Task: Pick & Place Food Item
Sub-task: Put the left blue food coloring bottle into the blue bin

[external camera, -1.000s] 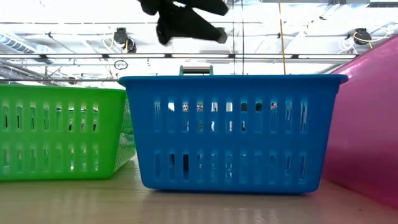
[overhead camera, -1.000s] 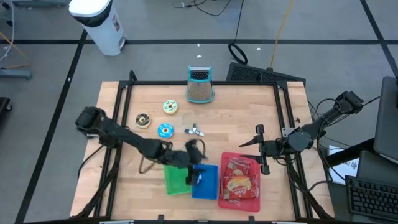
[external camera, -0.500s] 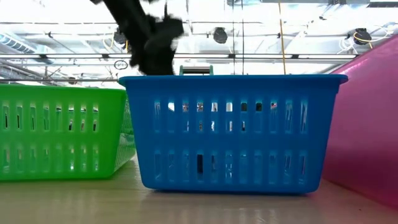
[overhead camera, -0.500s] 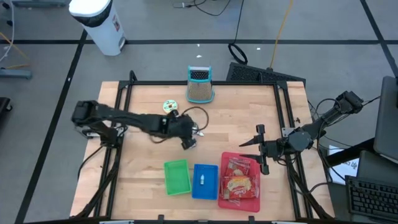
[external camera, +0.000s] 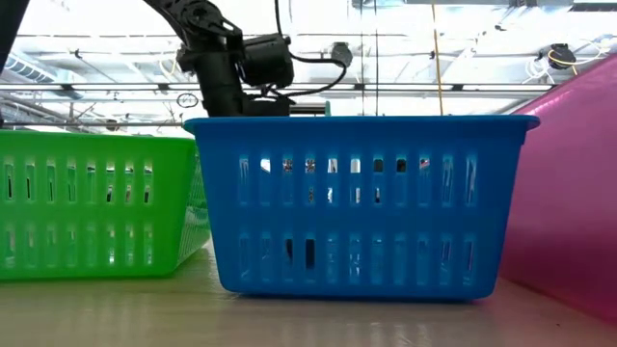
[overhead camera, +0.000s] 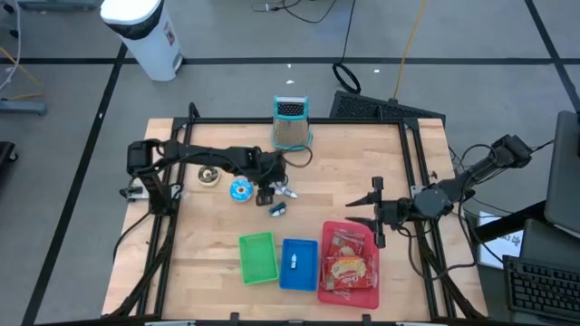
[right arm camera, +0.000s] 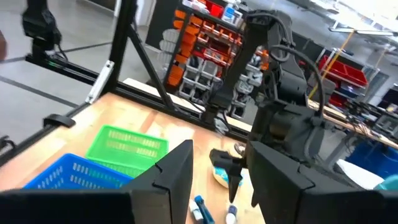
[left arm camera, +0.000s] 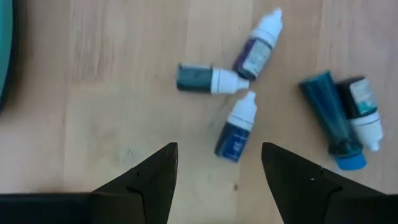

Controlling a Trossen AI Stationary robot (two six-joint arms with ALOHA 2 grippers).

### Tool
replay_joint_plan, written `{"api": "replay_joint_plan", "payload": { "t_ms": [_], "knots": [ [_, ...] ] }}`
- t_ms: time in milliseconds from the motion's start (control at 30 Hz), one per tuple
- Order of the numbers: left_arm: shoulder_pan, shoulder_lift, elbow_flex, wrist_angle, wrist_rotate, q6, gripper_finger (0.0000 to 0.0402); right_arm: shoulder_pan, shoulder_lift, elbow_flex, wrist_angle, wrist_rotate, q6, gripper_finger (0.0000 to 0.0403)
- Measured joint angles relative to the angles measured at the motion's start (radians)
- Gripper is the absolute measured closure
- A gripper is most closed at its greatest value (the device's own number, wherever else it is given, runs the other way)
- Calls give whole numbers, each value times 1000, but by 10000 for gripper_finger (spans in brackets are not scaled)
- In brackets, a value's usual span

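Dropper bottles (left arm camera: 235,127) are scattered on the wooden counter (overhead camera: 344,163), near its middle. Well apart from them, three baskets stand in a row at the near edge: a red basket (overhead camera: 349,267) with snack packets, a blue basket (overhead camera: 299,264) with one small bottle inside, and a green basket (overhead camera: 258,258) that looks bare. The left arm reaches across from its side and holds the left gripper (left arm camera: 217,155) low over the bottles. Its fingers are spread wide with nothing between them. The right gripper (overhead camera: 373,210) waits beside the red basket, also parted and holding nothing. In the left wrist view three bottles lie in a tight fan, two of their caps almost meeting, and a dark blue one sits just ahead of the gap between the fingers — probably the next pick. A second pair (left arm camera: 342,118) lies close by to one side. The crowding is the main risk. Fingers coming down could nudge a neighbour or pinch two bottles at once. These round bodies lie on their sides, so an off-centre squeeze would likely make one roll or squirt free.
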Motion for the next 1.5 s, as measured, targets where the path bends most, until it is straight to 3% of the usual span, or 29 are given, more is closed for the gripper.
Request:
{"api": "replay_joint_plan", "payload": {
  "t_ms": [200, 433, 900, 1033, 1333, 1500],
  "knots": [
    [31, 0, -9, 28, 114, 117, 167, -43, 0, -22, 0, 0, 18, 264],
    [22, 5, -88, 139, 135, 181, 167, -75, 0, -32, -1, -3, 20, 265],
    [24, 5, -230, 360, 139, 165, 170, -75, -1, -32, 11, -4, 23, 267],
    [24, 3, -252, 404, 142, 162, 203, -75, 0, -32, 10, -4, 27, 268],
    [23, 1, -268, 421, 129, 77, 331, -75, 0, -32, 10, -5, 55, 270],
    [-7, -29, -270, 403, -55, 57, 353, -76, 0, -32, 10, -5, 138, 270]
  ]
}}
